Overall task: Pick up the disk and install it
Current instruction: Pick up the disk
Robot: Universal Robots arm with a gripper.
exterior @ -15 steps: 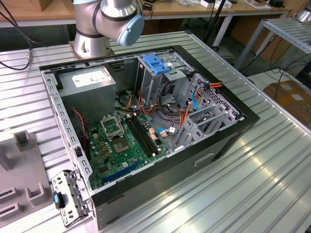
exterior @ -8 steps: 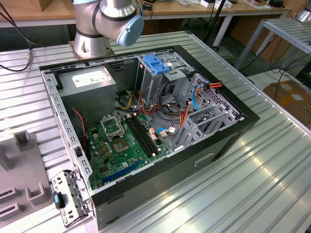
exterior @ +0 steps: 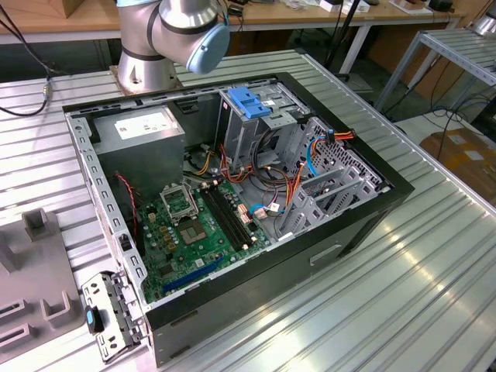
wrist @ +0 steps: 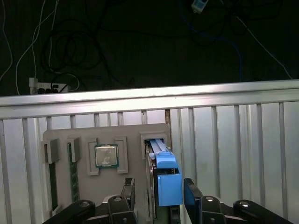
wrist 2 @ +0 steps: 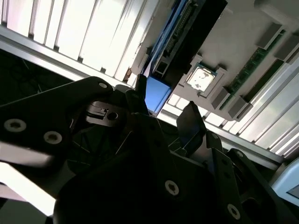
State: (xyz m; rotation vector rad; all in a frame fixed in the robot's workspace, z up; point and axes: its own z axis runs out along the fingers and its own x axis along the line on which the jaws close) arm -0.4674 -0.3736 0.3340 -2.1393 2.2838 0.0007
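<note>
The disk (wrist: 168, 185) stands on edge in a slot of a grey parts tray (wrist: 133, 131), with its blue carrier rail facing the camera. In the second wrist view the disk (wrist 2: 157, 94) shows as a blue block and a dark edge. My gripper (wrist: 160, 193) straddles it, one black finger on each side of the blue rail. The jaws stand apart, with a gap on at least one side, so the gripper (wrist 2: 162, 103) is open around the disk and is not clamped on it.
The tray also holds a processor chip (wrist: 106, 155) and memory sticks (wrist: 72, 168). It lies on a ribbed metal table (wrist: 233, 140). In the exterior view an open computer case (exterior: 232, 194) shows its metal drive cage with a blue latch (exterior: 249, 102), below the arm's base (exterior: 174, 31).
</note>
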